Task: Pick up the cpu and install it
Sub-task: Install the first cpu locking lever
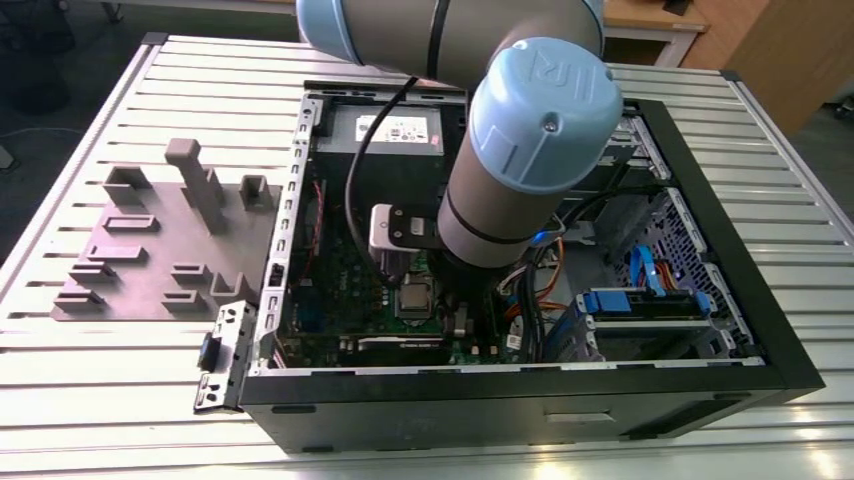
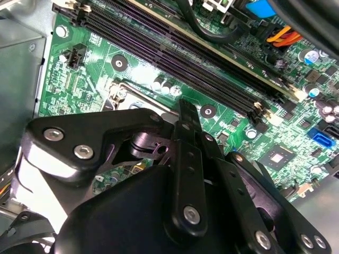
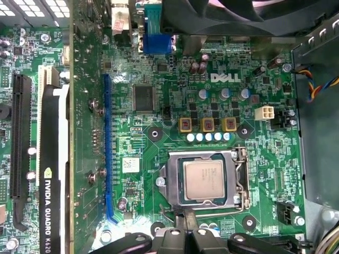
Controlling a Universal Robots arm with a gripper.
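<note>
A: Where's the cpu rn?

B: The cpu (image 3: 203,180) sits flat inside the socket frame (image 3: 204,182) on the motherboard (image 3: 159,127), seen in the first wrist view. Silver top up, edges square w/ the frame. In the exterior view I see the socket (image 1: 416,297) as a small grey square in the near left part of the open pc case (image 1: 534,390), just at 7 o'clock from my arm (image 1: 527,150).

A: And your gripper, holding anything?

B: My gripper (image 3: 186,233) hangs just over the board, near the frame's edge; its black linkage shows in both wrist views. The tips are shut together. Nothing visibly in its grasp. The cpu lies apart from it, at approx 12 o'clock of the linkage in the first wrist view.

A: What else is around?

B: The graphics card (image 3: 53,169) stands at 9 o'clock of the socket, w/ a blue slot (image 3: 107,148) between. The ram slots (image 2: 185,63) run diagonally past my linkage (image 2: 185,174) in the second wrist view. In the exterior view, the grey fixture block (image 1: 160,240) lies on the slatted table (image 1: 107,400) at 9 o'clock of the case, well apart from my arm.
</note>
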